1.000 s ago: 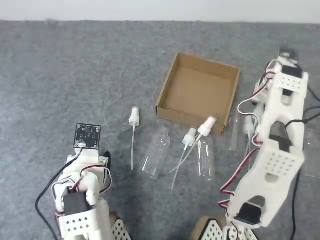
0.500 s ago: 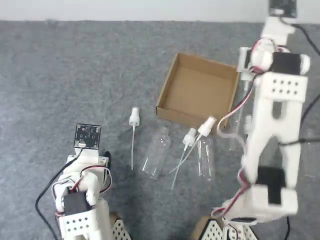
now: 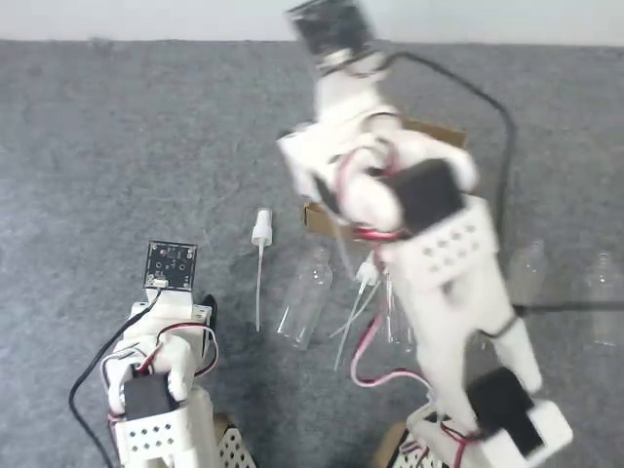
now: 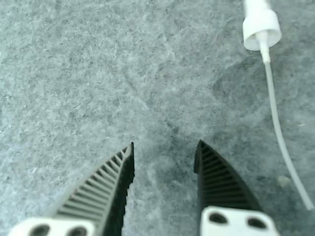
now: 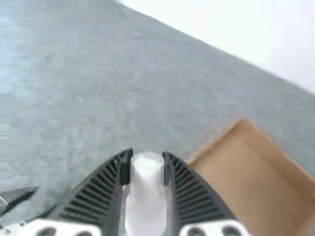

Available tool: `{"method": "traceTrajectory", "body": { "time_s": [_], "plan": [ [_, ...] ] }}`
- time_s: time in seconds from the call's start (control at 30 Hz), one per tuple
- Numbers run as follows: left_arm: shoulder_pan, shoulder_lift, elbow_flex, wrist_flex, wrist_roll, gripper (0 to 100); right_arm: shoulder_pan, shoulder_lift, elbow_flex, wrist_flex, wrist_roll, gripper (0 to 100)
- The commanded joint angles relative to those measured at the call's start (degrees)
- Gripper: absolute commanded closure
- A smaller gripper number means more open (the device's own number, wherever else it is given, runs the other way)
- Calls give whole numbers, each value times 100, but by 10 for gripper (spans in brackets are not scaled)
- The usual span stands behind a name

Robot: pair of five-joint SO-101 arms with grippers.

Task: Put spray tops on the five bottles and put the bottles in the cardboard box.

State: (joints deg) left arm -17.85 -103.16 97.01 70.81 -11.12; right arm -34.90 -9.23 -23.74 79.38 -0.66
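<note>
My right pincer [image 5: 146,158] is clamped around the white collar of a spray top [image 5: 146,191]. I judge it to be light, hard plastic with a bendy thin tube, so the collar is the place to grip. That arm is raised high over the desk [image 5: 74,98], beside the cardboard box [image 5: 251,167]. My left pincer [image 4: 165,152] hangs open near a loose spray top [image 4: 261,24].

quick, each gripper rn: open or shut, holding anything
Left gripper: open, holding nothing.
Right gripper: shut on a white spray top.
</note>
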Motion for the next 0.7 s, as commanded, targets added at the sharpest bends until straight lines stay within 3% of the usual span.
{"method": "traceTrajectory", "body": {
  "time_s": [0.0,0.13,0.43,0.67],
  "plan": [
    [-26,-123,-48,-97,-35,819,-479,725,-273,-567,-62,985],
    [-26,-123,-48,-97,-35,819,-611,1455,-273,-936,-211,985],
    [-26,-123,-48,-97,-35,819,-585,3073,-290,-1763,-2092,982],
    [-26,-123,-48,-88,-35,819,-558,3846,-299,-1763,-2505,981]
  ]
}}
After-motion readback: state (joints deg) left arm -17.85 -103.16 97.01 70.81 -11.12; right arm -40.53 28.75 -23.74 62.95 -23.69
